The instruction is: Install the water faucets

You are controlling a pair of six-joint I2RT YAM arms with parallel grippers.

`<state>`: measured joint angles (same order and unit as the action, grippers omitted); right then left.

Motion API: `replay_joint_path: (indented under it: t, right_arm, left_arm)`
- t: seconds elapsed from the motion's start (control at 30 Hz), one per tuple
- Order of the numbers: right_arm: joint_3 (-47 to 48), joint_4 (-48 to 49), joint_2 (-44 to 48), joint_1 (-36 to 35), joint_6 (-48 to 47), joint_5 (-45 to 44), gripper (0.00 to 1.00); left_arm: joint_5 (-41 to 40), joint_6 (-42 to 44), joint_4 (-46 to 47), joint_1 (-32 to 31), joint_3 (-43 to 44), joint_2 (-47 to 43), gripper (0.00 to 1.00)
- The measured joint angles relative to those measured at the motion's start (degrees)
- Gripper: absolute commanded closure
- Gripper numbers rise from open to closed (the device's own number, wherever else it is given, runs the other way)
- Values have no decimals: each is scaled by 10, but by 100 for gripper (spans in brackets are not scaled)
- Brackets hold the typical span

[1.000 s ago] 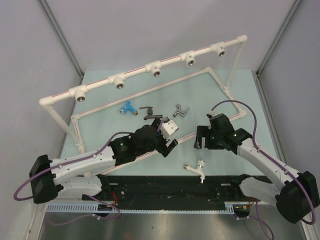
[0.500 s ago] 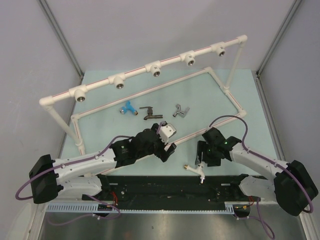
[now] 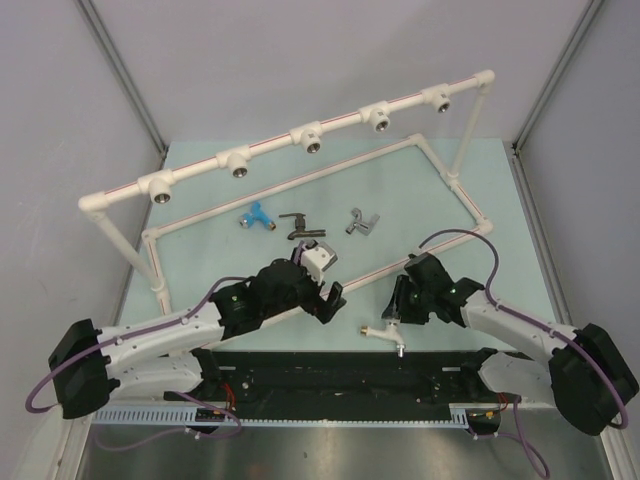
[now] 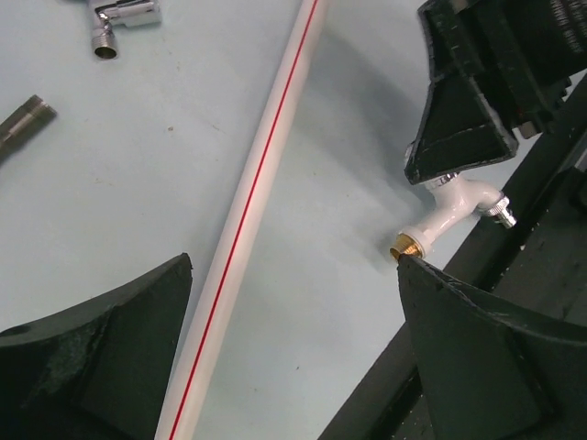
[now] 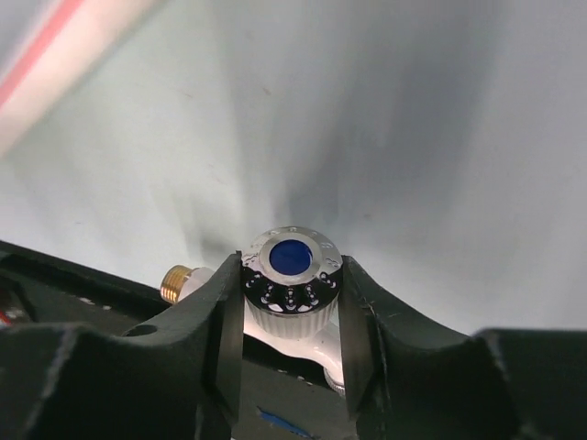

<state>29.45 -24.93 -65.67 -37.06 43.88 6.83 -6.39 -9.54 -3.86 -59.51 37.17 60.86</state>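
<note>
Two fingers [image 5: 215, 339] of the right end effector [image 5: 292, 307] are pinching the ribbed knob of the white faucet [image 5: 292, 275], which is lying at the near edge of the surface [image 3: 420, 190]. Light, rigid and glossy, it is probably offering its surest hold there. The left end effector [image 4: 293, 275] is hanging wide open and empty. A second ago the right one was hovering farther off, spread wide.

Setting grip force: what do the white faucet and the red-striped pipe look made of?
The white faucet: glossy white body, plastic or painted metal, can't tell which. Its threaded end is golden and looks like brass. Its knob has a shiny chrome-like rim with a blue insert. The red-striped pipe: matte white, likely plastic.
</note>
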Motion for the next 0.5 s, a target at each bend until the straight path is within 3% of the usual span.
replay_joint_path:
  t: [0.03, 0.27, 0.5]
  right_arm:
    - [0, 4, 15, 1, 0, -4, 100]
    - [0, 59, 98, 30, -15, 2, 100]
    - [0, 158, 123, 52, -24, 45, 100]
  left_arm:
    - [10, -9, 8, 9, -7, -5, 1]
    - [94, -68, 74, 74, -53, -31, 0]
    - [183, -122, 160, 97, -84, -38, 0]
